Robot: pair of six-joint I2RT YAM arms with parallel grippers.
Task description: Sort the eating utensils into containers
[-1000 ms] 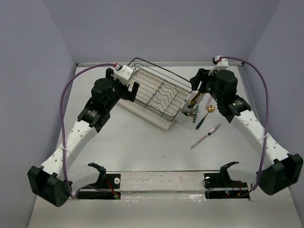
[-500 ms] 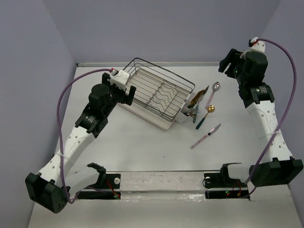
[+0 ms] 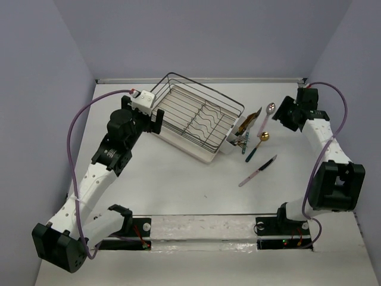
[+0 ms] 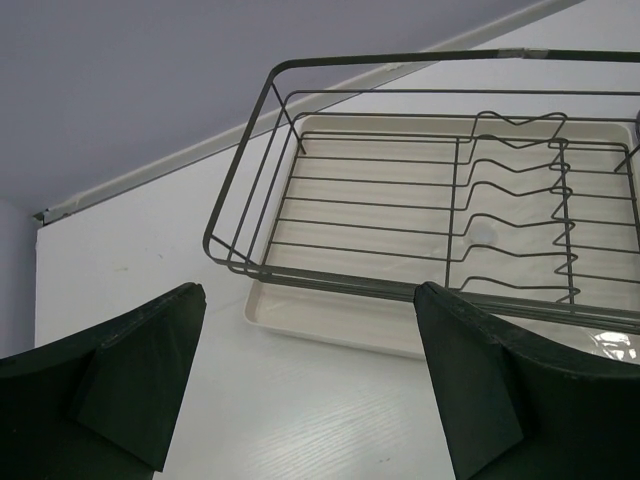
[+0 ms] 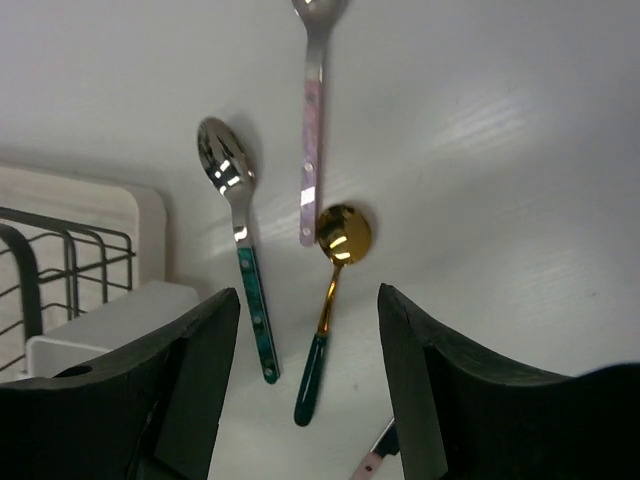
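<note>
Three spoons lie on the table right of the white cutlery holder (image 5: 105,322): a teal-handled one (image 5: 240,250) right beside it, a pink-handled one (image 5: 311,150), and a gold one with a dark handle (image 5: 333,300). A pink-handled knife (image 3: 258,171) lies nearer. The holder (image 3: 231,144) on the wire rack's right end has utensils (image 3: 245,131) at it. My right gripper (image 5: 308,310) is open and empty above the spoons; in the top view it (image 3: 286,114) sits right of them. My left gripper (image 4: 310,300) is open and empty at the rack's left end (image 3: 159,121).
The black wire dish rack (image 3: 199,116) stands on a cream tray (image 4: 330,330) at the middle back. The back wall rail (image 3: 238,79) runs behind it. The right side wall is close to the right arm (image 3: 333,161).
My right arm has pulled away from the holder, swung down and right, and now sits low beside the spoons. The pink-handled spoon is now uncovered. My left arm has drawn back slightly.
</note>
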